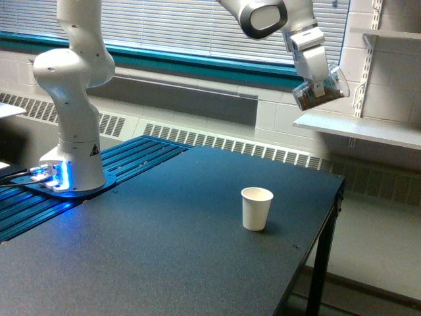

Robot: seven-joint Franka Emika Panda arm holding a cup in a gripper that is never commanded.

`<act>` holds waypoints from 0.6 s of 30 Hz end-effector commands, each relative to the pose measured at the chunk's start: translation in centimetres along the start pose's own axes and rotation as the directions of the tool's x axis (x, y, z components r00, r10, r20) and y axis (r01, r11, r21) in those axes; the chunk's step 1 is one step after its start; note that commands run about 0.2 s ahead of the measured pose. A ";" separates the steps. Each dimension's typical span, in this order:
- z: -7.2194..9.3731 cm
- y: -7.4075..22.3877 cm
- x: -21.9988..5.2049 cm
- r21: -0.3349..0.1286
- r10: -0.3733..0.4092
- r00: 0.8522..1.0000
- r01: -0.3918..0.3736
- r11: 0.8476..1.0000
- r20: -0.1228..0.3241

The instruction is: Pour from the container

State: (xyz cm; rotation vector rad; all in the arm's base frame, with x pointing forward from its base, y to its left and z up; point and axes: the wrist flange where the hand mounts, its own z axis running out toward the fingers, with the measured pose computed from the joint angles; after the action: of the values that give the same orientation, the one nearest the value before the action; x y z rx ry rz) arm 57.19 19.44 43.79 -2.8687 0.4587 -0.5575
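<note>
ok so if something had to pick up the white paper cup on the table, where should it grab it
Probably around the mid side wall of the white paper cup, coming in level from the side. It stands upright and alone on the table, mouth open, so a gentle squeeze below the rim suits.

We see paper cup (256, 208) on table (164, 250), toward exterior view's right; container (320, 91) in gripper (320, 84) high above it, arm base (74, 164) at left.

**Open air over the table, clutter only at the edges**

We see bare tabletop (164, 250) all round the white paper cup (256, 208). The arm's base (74, 164) blocks the cup's ten o'clock. A wall shelf (358, 130) juts in at two o'clock, just beside the gripper (320, 87) clamping the tilted container (322, 94).
</note>
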 end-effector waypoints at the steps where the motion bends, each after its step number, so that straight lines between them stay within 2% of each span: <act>1: -0.2 0.4 0.5 0.005 0.023 1.000 -0.023 1.000 -0.020; 7: -0.1 1.0 0.5 0.014 0.029 0.999 -0.028 0.999 -0.031; 9: -0.2 1.5 0.8 0.009 0.025 0.999 -0.025 1.000 -0.048; 11: -0.1 1.8 0.7 0.013 0.023 0.999 -0.022 1.000 -0.039; 18: -0.2 4.5 1.2 0.000 0.016 0.998 -0.016 1.000 -0.069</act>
State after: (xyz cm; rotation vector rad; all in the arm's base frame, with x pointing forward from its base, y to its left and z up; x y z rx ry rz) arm 56.96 17.03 42.48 -2.8555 0.4993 -0.5930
